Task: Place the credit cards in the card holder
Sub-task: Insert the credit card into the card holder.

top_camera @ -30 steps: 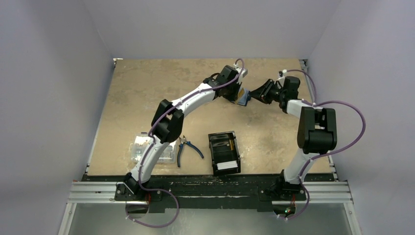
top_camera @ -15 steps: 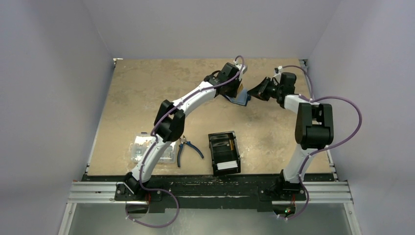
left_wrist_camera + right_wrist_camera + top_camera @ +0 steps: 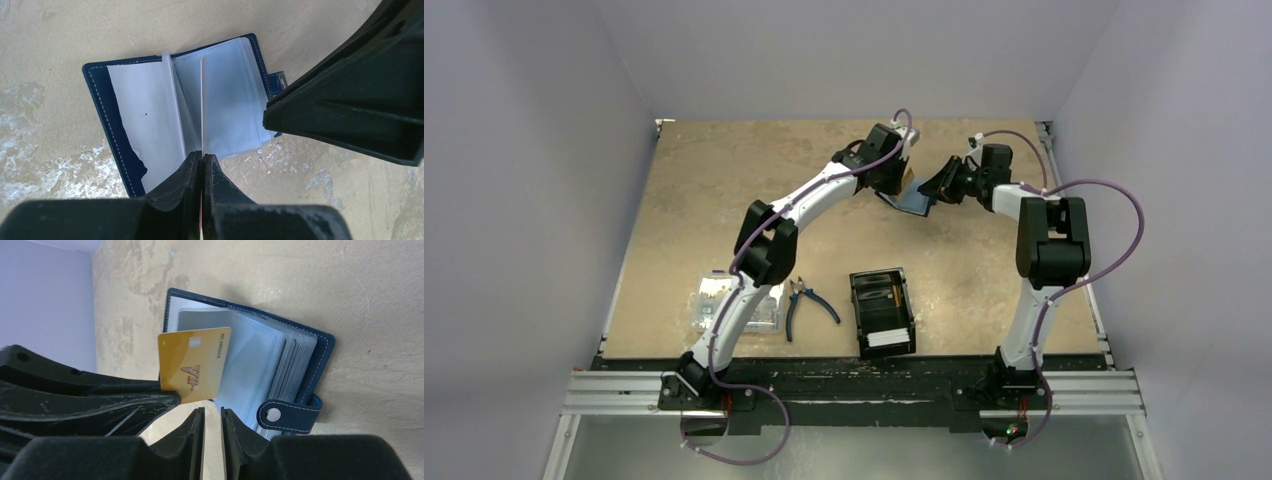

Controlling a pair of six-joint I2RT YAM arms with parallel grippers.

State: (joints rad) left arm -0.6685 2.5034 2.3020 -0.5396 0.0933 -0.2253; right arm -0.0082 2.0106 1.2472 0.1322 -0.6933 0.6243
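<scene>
The card holder is a navy wallet lying open on the table, its clear sleeves fanned and its snap tab toward the right. It also shows as the card holder and the card holder. My left gripper is shut on a gold credit card, which stands on edge over the sleeves as a thin line, the credit card. My right gripper hovers at the wallet's edge, its jaws slightly apart with only table showing between them. From above, the left gripper and right gripper meet over the wallet.
A black open tray holding pale cards stands near the front middle. Blue-handled pliers and a clear plastic box lie to its left. The back wall is close behind the wallet.
Both grippers have shifted a little toward the far edge and to the left. The right arm's elbow has swung left. The card stays in the left gripper.
</scene>
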